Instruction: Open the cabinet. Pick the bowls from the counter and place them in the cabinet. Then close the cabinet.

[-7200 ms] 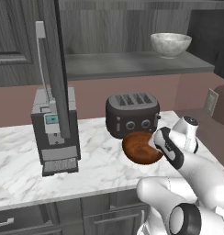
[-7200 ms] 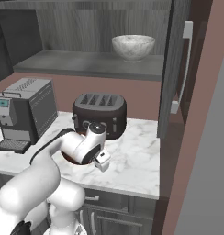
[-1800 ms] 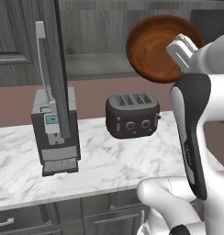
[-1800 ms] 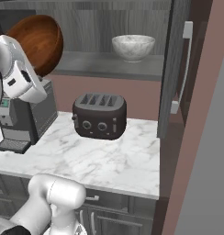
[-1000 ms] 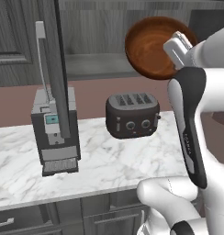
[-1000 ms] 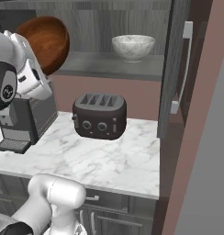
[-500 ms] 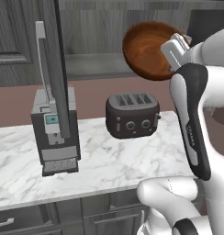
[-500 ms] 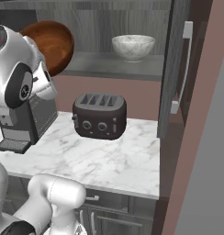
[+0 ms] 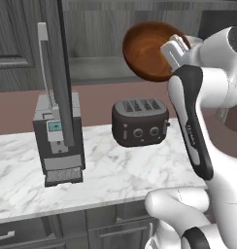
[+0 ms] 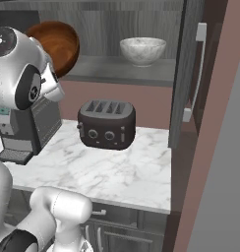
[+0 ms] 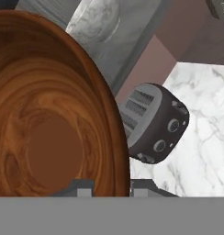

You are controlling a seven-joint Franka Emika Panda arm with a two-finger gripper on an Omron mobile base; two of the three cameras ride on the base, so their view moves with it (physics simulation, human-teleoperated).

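You have the glossy reddish-brown wooden bowl (image 9: 148, 50) clamped by its rim in the two-finger gripper (image 9: 173, 48), tipped on edge and held high above the black four-slot toaster (image 9: 140, 122), level with the open shelf of the dark grey wood-grain cabinet (image 10: 132, 69). Up and to the right of the toaster, your pale grey-white round bowl (image 10: 142, 50) sits upright on that shelf. The cabinet's right door (image 10: 187, 74) stands swung open beside the toaster, its long silver bar handle (image 10: 195, 73) facing out.

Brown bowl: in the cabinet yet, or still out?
Out. The brown bowl hangs tipped on edge in the pincer, in front of the cabinet shelf; the grey-white bowl already sits on that shelf.
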